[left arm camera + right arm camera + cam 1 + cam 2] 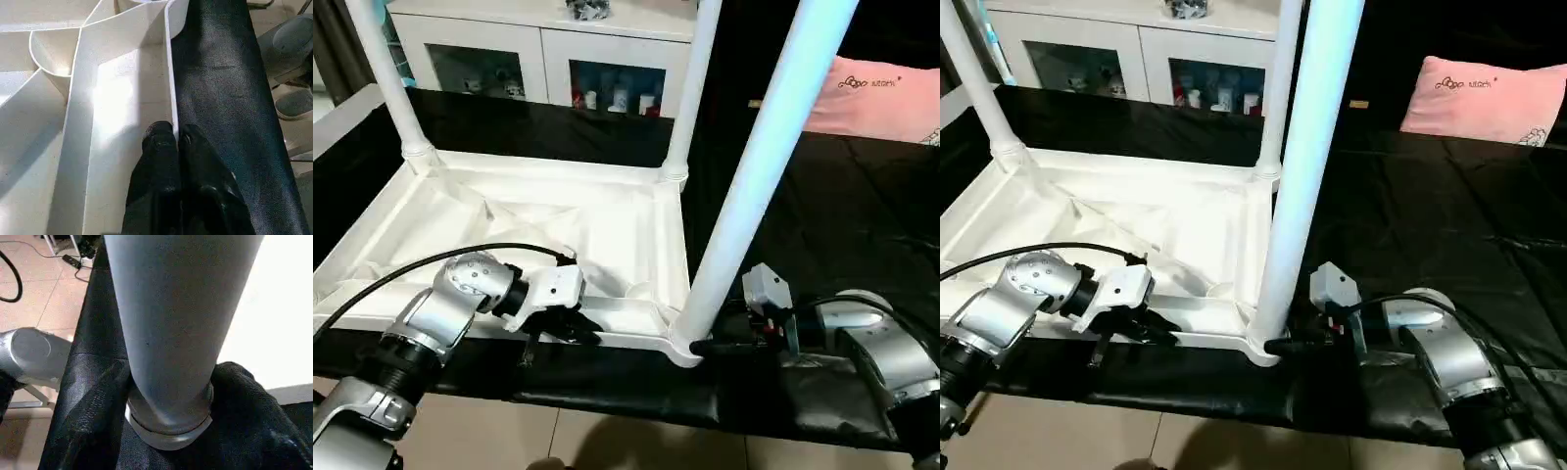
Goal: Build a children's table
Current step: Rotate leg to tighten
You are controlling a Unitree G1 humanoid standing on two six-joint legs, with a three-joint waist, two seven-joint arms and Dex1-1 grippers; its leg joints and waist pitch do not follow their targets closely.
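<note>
Left gripper (570, 331) at 7 o'clock, fingers (161, 147) pressed onto the near rim of the tabletop (558, 211), which lies underside up on the black cloth (822, 225); thin, stiff, light plastic, likely slippery; right gripper (705, 346) at 5 o'clock straddles the near leg (754, 186) at its socket, the stiffest hold.

I am working in what looks like a home room. A white cabinet (543, 49) with glass doors is standing at my twelve o'clock, small figurines and bottles sitting behind its panes. A pink pillow (1489, 103) is lying at my two o'clock on the black cloth (822, 225) covering my work surface. Beige floor tiles (636, 441) are showing at six o'clock.
</note>
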